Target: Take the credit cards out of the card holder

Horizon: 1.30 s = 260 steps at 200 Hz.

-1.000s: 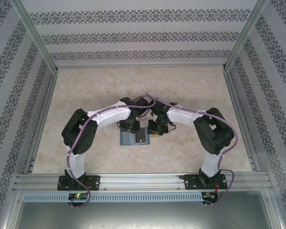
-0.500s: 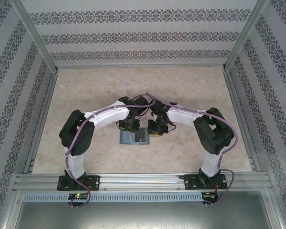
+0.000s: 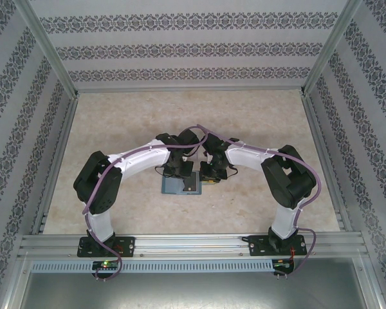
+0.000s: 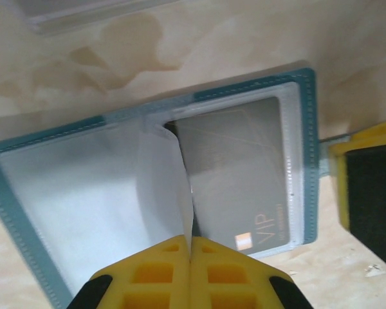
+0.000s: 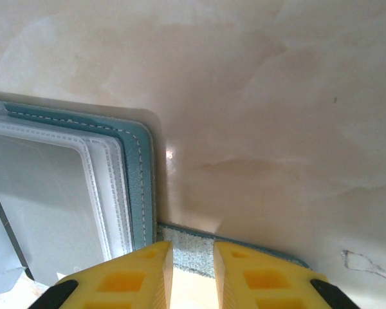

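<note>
The teal card holder [image 3: 177,186] lies open on the table between the two arms. In the left wrist view its stitched teal edge [image 4: 244,90] frames pale sleeves, and a dark grey card [image 4: 238,174] marked VIP sits in the right sleeve. My left gripper [image 4: 192,248] is shut on a thin pale sleeve leaf [image 4: 164,180] that stands up from the spine. I cannot tell if a card is inside that leaf. My right gripper [image 5: 193,248] rests tips-down over the holder's strap tab [image 5: 186,235], its jaws a narrow gap apart. The tab lies flat under them.
A clear plastic tray [image 4: 71,16] edge lies beyond the holder. The right gripper's yellow and black finger [image 4: 367,187] stands close to the holder's right edge. Patterned walls [image 3: 26,96] enclose the marbled table [image 3: 257,116], with a metal rail [image 3: 193,243] at the front.
The left gripper's jaws have closed on the pale leaf, and the left arm's elbow has swung outward to the left. The right arm has not moved.
</note>
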Available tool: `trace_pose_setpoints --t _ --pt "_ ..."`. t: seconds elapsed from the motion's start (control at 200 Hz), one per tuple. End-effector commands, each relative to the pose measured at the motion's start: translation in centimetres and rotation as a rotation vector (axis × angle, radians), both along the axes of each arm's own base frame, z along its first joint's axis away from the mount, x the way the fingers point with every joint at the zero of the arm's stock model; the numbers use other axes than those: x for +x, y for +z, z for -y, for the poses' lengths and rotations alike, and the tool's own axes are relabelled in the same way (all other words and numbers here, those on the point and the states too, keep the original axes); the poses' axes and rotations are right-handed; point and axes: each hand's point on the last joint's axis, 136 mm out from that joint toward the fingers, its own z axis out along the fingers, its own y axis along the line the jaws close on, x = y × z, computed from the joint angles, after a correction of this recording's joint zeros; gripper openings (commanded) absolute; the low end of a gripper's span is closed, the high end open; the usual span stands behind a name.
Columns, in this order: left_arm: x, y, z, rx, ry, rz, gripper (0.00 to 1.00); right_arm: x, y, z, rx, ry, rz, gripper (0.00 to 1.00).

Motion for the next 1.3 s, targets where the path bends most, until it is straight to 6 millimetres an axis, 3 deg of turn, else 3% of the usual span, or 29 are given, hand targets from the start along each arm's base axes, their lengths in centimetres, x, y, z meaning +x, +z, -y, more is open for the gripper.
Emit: trace_pose_setpoints --t 0.0,0.275,0.53,0.859,0.944,1.294 --pt "-0.1 1.0 1.7 -0.088 -0.037 0.029 0.04 -0.5 -0.8 1.0 -0.036 0.000 -0.024 0.25" --pt "0.0 0.6 -3.8 0.212 -0.006 0.046 0.23 -0.4 -0.7 1.0 -0.035 -0.002 -0.023 0.25" --pt "0.3 1.0 -4.6 0.237 0.015 0.064 0.27 -0.6 -0.7 1.0 -0.036 0.000 -0.023 0.25" --pt "0.0 0.9 -2.4 0.086 0.024 0.049 0.04 -0.6 -0.7 1.1 -0.036 -0.001 -0.020 0.25" --pt "0.0 1.1 -2.8 0.097 0.029 0.053 0.00 -0.6 -0.7 1.1 -0.035 0.000 -0.020 0.25" --pt "-0.6 0.9 -5.5 0.183 0.034 0.050 0.00 -0.3 -0.4 1.5 -0.048 -0.002 -0.013 0.25"
